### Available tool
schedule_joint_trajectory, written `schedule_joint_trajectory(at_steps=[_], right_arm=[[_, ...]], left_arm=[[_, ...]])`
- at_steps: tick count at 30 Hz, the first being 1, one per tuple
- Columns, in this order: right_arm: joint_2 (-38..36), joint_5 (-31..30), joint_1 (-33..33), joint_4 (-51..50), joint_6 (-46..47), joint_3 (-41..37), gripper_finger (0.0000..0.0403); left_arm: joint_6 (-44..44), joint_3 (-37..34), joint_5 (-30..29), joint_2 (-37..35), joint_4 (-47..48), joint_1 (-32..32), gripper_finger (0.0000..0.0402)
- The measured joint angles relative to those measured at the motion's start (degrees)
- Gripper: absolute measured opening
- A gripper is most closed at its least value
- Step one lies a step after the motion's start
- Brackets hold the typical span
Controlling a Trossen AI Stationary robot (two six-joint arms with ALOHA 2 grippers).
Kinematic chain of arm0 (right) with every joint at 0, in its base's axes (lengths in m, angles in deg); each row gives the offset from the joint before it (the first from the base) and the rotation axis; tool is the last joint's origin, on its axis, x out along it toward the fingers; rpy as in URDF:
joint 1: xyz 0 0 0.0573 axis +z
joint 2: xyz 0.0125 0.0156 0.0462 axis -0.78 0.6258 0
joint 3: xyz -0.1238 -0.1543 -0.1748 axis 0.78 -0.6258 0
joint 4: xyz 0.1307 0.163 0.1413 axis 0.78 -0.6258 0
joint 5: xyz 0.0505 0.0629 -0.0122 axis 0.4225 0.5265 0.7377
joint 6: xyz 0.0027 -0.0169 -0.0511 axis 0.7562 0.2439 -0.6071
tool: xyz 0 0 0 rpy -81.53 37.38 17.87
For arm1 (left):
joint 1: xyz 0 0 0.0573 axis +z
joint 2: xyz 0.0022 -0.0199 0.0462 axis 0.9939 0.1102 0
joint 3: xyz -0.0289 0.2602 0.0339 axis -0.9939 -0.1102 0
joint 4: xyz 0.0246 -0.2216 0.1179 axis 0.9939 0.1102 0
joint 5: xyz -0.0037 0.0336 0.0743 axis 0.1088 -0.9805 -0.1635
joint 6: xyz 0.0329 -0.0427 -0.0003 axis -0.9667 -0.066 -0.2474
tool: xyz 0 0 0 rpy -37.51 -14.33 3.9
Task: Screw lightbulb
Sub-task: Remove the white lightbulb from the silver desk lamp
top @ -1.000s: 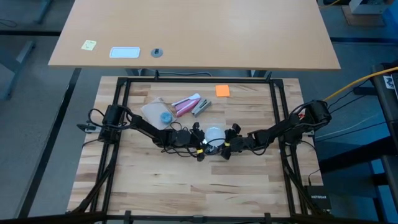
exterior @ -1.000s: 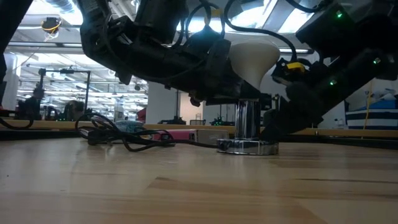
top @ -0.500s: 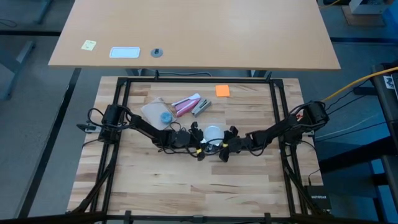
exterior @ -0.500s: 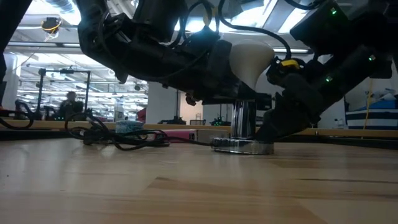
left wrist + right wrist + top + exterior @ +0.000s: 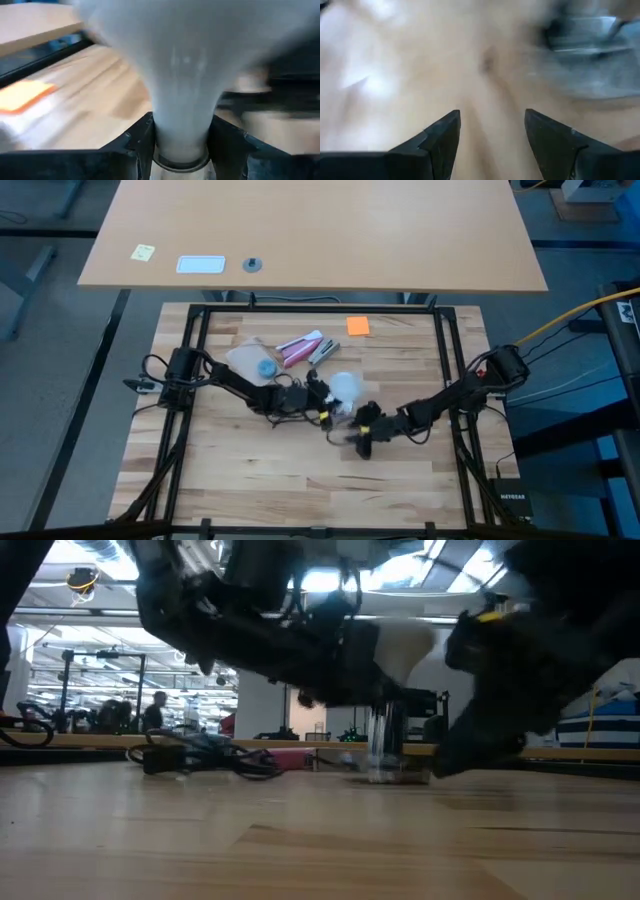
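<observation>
The frosted-white lightbulb (image 5: 345, 386) stands globe-up over the silvery socket (image 5: 385, 740), whose round base (image 5: 390, 777) rests on the wooden table. My left gripper (image 5: 330, 404) reaches in from the table's left and is shut on the bulb, whose neck fills the left wrist view (image 5: 180, 100). My right gripper (image 5: 362, 444) hangs open just nearer the table's front edge, with nothing between its fingers (image 5: 445, 135). The socket base (image 5: 585, 55) shows blurred a little beyond it. Where bulb and socket meet is hidden by my left gripper. My left gripper pinches the bulb's narrow neck (image 5: 180, 131), just above its grey base ring, between its two fingers (image 5: 142, 137). The fingers come nearly level from the table's left. The bulb sits upright in the hold, globe up, directly over the socket.
Behind the arms lie a pink-and-white tube (image 5: 300, 348), a clear bag with a blue cap (image 5: 262, 365) and an orange note (image 5: 357, 326). A thin black cord (image 5: 200, 755) trails toward the left. Black frame rails (image 5: 445, 350) border the table; bare wood lies toward the near edge.
My right gripper has swung away from the socket toward the table's near edge, rolling as it went, its fingers open throughout. My left gripper has stayed at the bulb's neck, still shut on it.
</observation>
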Motion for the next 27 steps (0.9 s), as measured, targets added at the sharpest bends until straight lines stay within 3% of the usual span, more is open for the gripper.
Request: schedule_joint_trajectory(at_steps=[3, 17, 27], right_arm=[[-0.05, 0.74, 1.36, -0.56, 0.31, 0.81, 0.0225], [-0.15, -8.83, 2.71, -2.76, -8.58, 2.72, 0.0225], [-2.36, -9.25, 2.67, -9.8, -9.58, 2.66, 0.0225]], left_arm=[[-0.01, -0.15, -0.54, 0.23, 0.69, 0.41, 0.0141], [0.21, -0.2, 2.35, 0.09, 1.38, -1.53, 0.0141], [0.42, -0.31, 2.85, -0.26, 1.63, -4.48, 0.0141]])
